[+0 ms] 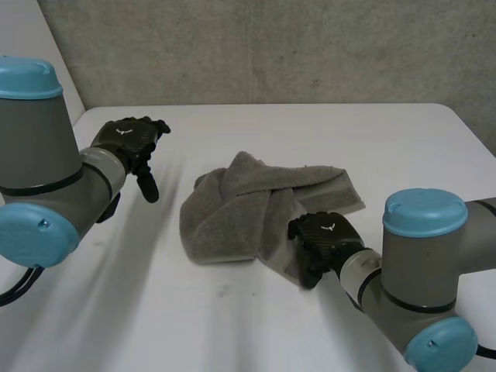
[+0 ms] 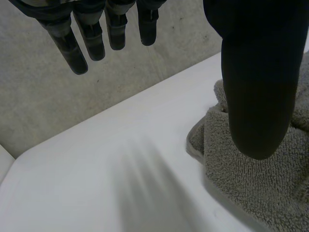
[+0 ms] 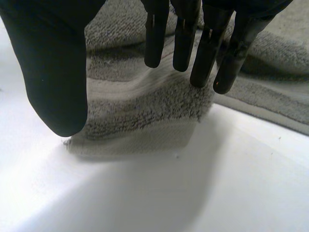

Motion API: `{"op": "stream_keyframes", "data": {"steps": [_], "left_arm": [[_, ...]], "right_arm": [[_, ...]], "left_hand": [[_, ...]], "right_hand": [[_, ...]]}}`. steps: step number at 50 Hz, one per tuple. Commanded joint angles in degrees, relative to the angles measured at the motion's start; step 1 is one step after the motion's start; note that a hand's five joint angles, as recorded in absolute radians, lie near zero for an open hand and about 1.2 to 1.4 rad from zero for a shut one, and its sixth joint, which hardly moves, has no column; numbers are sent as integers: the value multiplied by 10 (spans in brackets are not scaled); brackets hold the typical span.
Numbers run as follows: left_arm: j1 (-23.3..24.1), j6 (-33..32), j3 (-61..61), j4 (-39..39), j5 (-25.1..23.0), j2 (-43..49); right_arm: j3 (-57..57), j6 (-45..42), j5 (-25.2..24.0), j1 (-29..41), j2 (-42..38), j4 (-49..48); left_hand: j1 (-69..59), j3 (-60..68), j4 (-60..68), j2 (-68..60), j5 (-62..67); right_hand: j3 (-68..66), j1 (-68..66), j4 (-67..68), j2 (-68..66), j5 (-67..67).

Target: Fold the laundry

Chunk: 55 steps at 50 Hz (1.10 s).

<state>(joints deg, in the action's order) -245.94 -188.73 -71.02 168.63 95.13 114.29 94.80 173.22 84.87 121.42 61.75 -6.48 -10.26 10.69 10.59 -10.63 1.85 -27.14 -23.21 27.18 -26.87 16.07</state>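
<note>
**Right hand [image 1: 325,232] poised at towel corner; left hand clear**

1. Fingers. On the right hand the fingers [image 3: 181,41] hang straight and stand apart from the thumb [image 3: 53,82]. They are released and grasp nothing. The left hand [image 1: 128,138] is likewise released, its fingers [image 2: 87,41] straight and spread, raised off the table [image 1: 232,325].

2. Step in hand (judgement). The step appears to be taking the towel [image 1: 256,209] by its near corner so the heap can be drawn flat. Folding proper has not begun.
   - Lower the right hand until the fingers rest on top of the corner and the thumb slides under it, then pinch close to the tip.
   - Take one layer only, as the cloth is stacked here and a deep bite would gather two.
   - Lift low and draw toward 5 o'clock, so that the rucks pull out rather than the whole heap dragging.
   - Bring the left hand in to the 9 o'clock edge to pin it or to take a second corner.

3. Position.
   - A free corner lies on the table between the right thumb and fingers, with the fingertips just above the pile. Contact cannot be told.
   - Beside the left thumb lies a towel edge, apart from it and not under the fingers.
   - The towel is grey and crumpled and lies at the table's middle. The right hand is at its 5 o'clock edge and the left hand is well apart at 10 o'clock.
</note>
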Motion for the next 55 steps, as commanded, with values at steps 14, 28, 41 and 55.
{"op": "stream_keyframes", "data": {"steps": [14, 28, 41, 55], "left_arm": [[-1, 0, -8, 12, -2, -4], [-1, 0, -11, 15, -2, -7], [0, 0, -12, 14, -2, -7], [1, -4, -19, 14, -4, -7]], "right_arm": [[-5, -10, 2, -1, -37, -2], [-5, -13, 18, -1, -36, -50], [-4, -78, 41, -2, -48, -102], [-10, -104, 69, -9, -39, -122]], "left_hand": [[-10, 5, 6, -6, -6], [-10, 5, 6, -6, -6], [-10, 5, 6, -6, -6], [-18, 14, 15, -14, 2]], "right_hand": [[-63, -103, 63, -66, 74], [-152, -192, 152, -155, 163], [-291, -331, 291, -294, 302], [-529, -568, 528, -531, 539]]}}
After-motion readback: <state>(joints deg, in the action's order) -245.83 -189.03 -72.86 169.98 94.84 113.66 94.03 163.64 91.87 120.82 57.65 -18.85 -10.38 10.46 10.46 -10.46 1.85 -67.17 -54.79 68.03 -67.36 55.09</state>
